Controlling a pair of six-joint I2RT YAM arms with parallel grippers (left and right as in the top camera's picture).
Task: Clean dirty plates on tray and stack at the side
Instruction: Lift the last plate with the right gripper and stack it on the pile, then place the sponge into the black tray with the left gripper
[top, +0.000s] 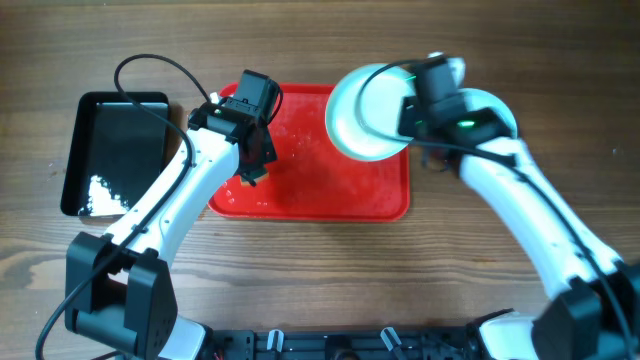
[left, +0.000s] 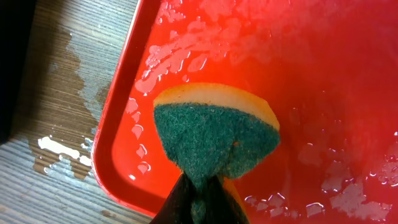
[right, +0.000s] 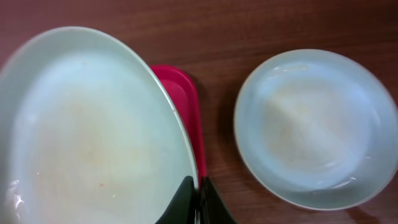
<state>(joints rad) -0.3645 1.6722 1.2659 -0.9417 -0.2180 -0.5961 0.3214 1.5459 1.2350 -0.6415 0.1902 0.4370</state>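
Observation:
The red tray (top: 330, 195) lies wet at the table's middle. My left gripper (top: 253, 172) is shut on a green and yellow sponge (left: 214, 134) over the tray's front left corner (left: 124, 165). My right gripper (top: 408, 112) is shut on the rim of a pale plate (top: 362, 112) and holds it over the tray's back right corner; in the right wrist view the plate (right: 87, 137) shows faint smears. Another pale plate (right: 314, 127) sits on the wood to the right of the tray (right: 186, 106), mostly hidden under my right arm in the overhead view (top: 495, 103).
A glossy black tray (top: 115, 150) lies on the table left of the red tray. Water spots sit on the wood by the red tray's left edge (left: 59, 146). A black cable (top: 160, 65) loops above the left arm.

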